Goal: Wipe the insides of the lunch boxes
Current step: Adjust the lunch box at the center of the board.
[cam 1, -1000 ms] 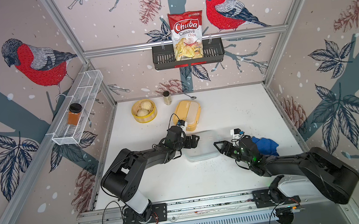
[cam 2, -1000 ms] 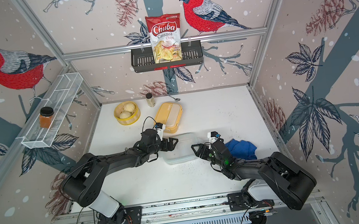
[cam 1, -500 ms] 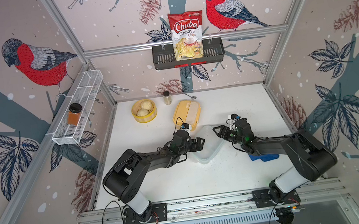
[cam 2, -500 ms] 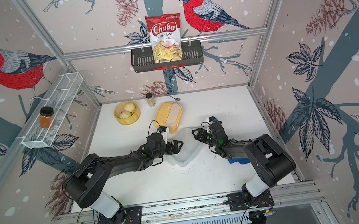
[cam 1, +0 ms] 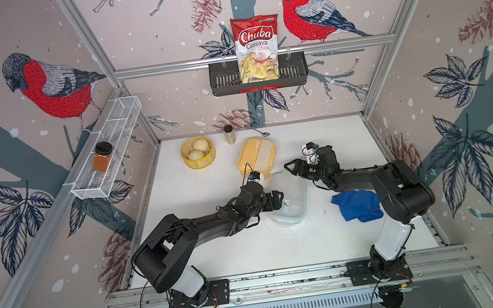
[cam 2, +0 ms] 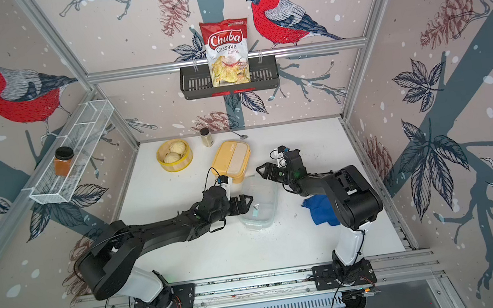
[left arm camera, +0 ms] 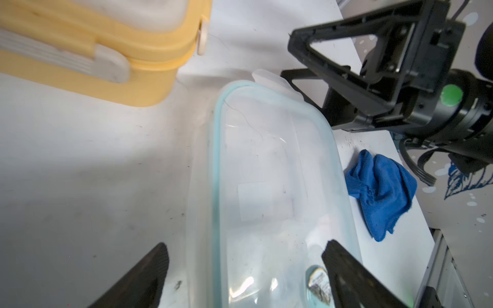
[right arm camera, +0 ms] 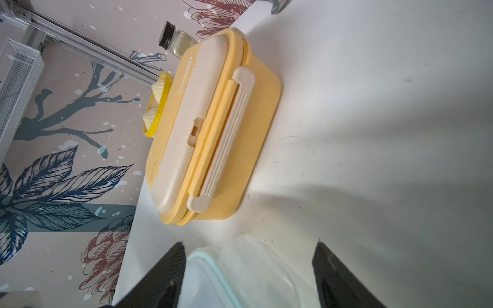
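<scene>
Low — left arm (cam 1: 202, 224) at clear box (cam 1: 294, 216)

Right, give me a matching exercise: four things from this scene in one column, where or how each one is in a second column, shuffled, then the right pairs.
Things:
1. yellow lunch box
2. blue cloth
3. bag of chips
4. jar with orange contents

Place or state:
A. standing in the black basket on the back wall
B. crumpled, lying on the table
C. on the white wire shelf on a side wall
D. closed, lid on

Pairs: 1-D, 2-B, 3-A, 4-C
</scene>
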`<state>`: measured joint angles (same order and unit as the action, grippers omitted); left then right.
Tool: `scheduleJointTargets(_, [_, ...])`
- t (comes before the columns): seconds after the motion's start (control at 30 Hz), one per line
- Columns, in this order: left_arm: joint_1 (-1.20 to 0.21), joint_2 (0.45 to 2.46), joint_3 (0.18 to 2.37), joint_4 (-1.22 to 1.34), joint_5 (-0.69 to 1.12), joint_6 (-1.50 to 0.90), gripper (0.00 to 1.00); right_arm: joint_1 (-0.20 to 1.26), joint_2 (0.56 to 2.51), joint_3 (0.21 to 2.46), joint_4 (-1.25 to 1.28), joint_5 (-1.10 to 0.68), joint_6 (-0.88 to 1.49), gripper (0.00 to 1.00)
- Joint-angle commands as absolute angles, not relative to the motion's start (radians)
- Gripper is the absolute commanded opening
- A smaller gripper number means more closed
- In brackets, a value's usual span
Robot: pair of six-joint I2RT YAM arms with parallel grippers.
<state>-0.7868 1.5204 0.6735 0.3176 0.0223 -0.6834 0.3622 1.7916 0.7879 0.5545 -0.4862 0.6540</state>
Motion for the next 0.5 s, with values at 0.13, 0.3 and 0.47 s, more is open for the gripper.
scheduleJointTargets(0.13, [-0.787, 1.484, 0.795, 0.137, -0.112, -0.554, 0.93, 0.300, 1.648, 0.731, 0.480, -0.464, 0.609, 0.82])
scheduleJointTargets(0.3, [-0.787, 1.539, 0.892, 0.141, -0.024, -0.450, 0.94, 0.303, 1.502, 0.600, 0.475, -0.471, 0.661, 0.84])
scheduleJointTargets(0.47, [-0.787, 1.607, 0.940, 0.131, 0.094, -0.343, 0.94, 0.303, 1.373, 0.372, 0.619, -0.493, 0.744, 0.83])
